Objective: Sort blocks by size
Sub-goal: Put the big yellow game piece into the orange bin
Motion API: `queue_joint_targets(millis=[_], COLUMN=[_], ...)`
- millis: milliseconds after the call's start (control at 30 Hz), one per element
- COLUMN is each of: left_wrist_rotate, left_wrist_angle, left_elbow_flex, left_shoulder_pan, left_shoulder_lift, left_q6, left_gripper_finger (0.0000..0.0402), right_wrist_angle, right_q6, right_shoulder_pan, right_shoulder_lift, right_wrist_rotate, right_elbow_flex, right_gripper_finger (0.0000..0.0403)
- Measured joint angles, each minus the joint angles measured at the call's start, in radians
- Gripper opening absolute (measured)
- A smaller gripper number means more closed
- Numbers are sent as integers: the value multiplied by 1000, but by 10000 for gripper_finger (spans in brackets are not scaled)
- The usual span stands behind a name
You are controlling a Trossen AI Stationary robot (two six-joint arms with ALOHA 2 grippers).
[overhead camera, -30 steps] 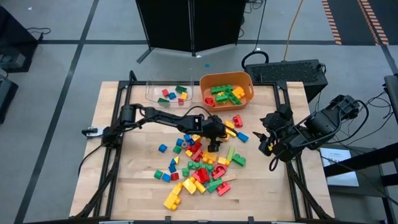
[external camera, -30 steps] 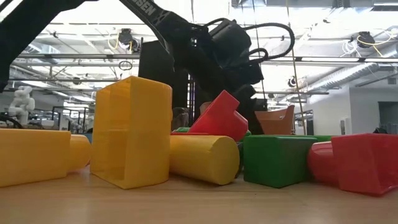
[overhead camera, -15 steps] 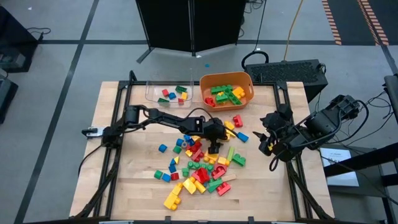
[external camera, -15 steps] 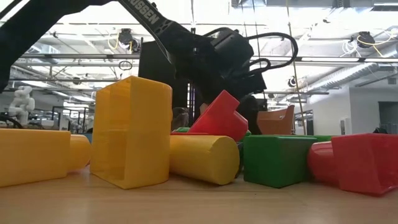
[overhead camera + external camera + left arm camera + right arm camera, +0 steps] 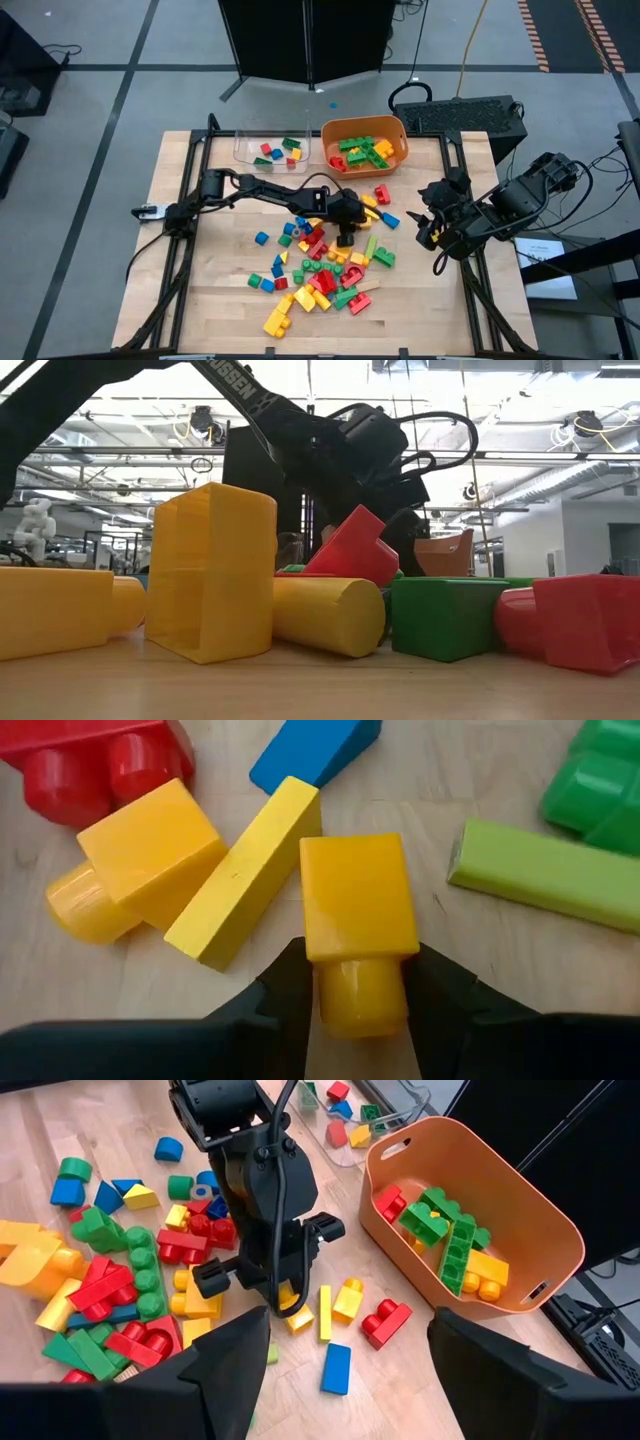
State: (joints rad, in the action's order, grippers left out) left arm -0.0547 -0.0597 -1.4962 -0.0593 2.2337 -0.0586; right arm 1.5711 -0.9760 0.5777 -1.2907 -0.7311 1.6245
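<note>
Left gripper [image 5: 360, 995] clamped on one yellow block [image 5: 357, 920] (stud end partly hidden); right gripper [image 5: 345, 1355] spread apart

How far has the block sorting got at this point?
Some blocks already sit in the clear tray and the orange tub. The left gripper is down in the pile, its fingers either side of a yellow block. Most blocks lie unsorted on the table; the right gripper waits aside.
</note>
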Motion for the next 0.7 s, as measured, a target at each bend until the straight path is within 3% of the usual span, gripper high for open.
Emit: queue_joint_targets(millis=[267,333,500,700], left_wrist_rotate=[5,50,273,291], left_wrist_angle=[-12,-14,29,46], left_elbow_flex=[0,0,-2,-2], left_shoulder_pan=[-2,-7,-68,-213], left_shoulder_lift=[-116,-159,-240,-244], left_q6=[86,74,-8,14], left_gripper_finger=[122,123,124,126], right_wrist_angle=[0,0,0,0], right_q6=[1,5,13,12], right_shoulder_pan=[0,0,0,0], right_shoulder_lift=[0,0,0,0], right_wrist_rotate=[0,-1,-10,-32], right_elbow_flex=[0,0,0,0], right_gripper_finger=[265,265,265,265])
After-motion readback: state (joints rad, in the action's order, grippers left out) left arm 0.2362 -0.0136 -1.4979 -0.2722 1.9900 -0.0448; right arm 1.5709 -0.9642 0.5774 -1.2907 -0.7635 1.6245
